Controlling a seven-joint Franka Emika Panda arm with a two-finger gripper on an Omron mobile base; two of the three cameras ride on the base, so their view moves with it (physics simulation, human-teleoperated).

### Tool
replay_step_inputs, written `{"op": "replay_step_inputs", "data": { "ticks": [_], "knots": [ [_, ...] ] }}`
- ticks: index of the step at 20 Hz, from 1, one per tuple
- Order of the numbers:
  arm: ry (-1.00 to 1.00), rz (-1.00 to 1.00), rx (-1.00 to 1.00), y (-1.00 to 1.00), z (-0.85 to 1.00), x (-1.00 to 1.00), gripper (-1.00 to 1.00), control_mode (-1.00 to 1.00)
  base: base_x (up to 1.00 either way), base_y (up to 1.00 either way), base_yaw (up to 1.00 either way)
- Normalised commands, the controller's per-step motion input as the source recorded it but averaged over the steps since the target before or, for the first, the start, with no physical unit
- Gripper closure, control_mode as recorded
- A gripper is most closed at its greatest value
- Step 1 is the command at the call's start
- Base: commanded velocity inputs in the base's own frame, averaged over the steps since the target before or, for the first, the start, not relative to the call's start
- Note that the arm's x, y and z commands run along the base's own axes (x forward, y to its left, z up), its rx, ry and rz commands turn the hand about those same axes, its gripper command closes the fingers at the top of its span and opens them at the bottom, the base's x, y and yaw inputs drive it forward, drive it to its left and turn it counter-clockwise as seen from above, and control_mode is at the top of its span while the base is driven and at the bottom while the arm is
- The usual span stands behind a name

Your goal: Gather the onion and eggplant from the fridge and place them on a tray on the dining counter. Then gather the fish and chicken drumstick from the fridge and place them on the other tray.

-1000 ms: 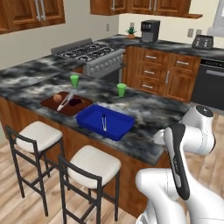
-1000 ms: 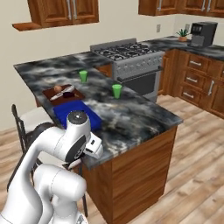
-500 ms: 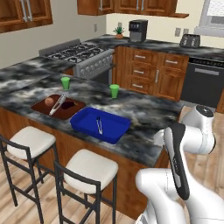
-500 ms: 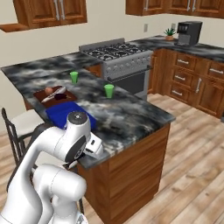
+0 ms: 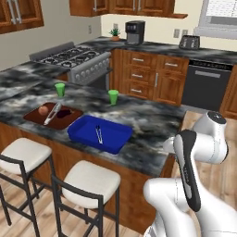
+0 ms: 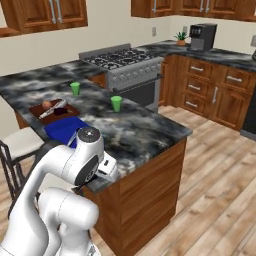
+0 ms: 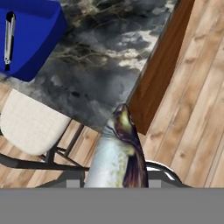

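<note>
Left base view gives me the blue tray (image 5: 101, 134) beside the brown tray (image 5: 53, 115) on the dining counter (image 5: 148, 121). Hand view: I see the fish (image 7: 117, 154) gripped, above the counter's edge.

I see dark marble counter (image 5: 152, 120); two cushioned stools (image 5: 90, 178) at its near edge; wooden cabinets (image 5: 157, 78); plank floor (image 6: 215, 165).

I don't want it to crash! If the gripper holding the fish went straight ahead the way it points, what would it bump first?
Probably the dark marble dining counter, near its end edge beyond the fish. Depth is hard to judge.
</note>
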Motion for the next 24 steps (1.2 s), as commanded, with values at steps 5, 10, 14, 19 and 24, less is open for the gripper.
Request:
{"op": "replay_step_inputs", "data": {
  "ticks": [5,10,14,19,24],
  "knots": [
    [0.00,0.00,0.00,0.00,0.00,0.00,1.00,1.00,0.11,0.26,-0.16],
    [0.00,-0.04,-0.01,0.21,0.00,0.12,1.00,-1.00,0.06,0.13,-0.06],
    [0.00,0.00,0.00,0.39,0.00,0.38,1.00,-1.00,0.00,0.00,0.00],
    [0.00,0.00,0.00,0.25,0.00,0.31,1.00,-1.00,0.00,0.00,0.00],
    [0.02,0.01,0.00,0.29,0.00,0.49,1.00,-1.00,0.00,0.00,0.00]
  ]
}}
